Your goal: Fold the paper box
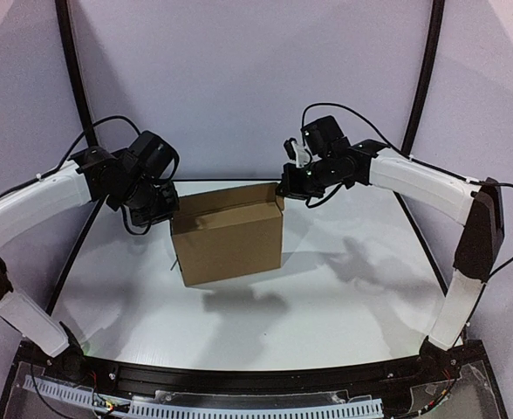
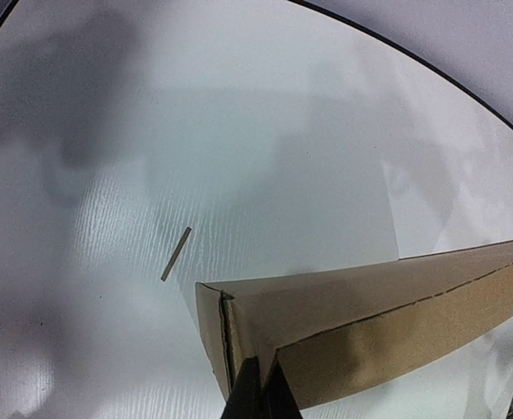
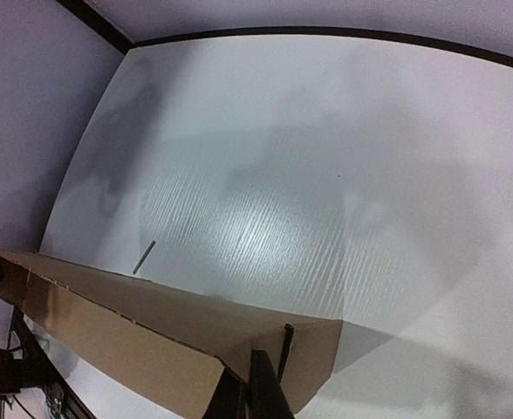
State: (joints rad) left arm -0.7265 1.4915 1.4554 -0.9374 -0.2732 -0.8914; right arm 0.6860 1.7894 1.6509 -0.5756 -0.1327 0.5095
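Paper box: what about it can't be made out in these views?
Paper box interior: top view, front panel hides part of it.
Left fingers, right fingers: wrist views, bottom edge cuts them off; top view, wrists hide them.
Thin sliver on table: too small to identify.

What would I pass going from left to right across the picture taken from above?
left gripper → paper box → right gripper
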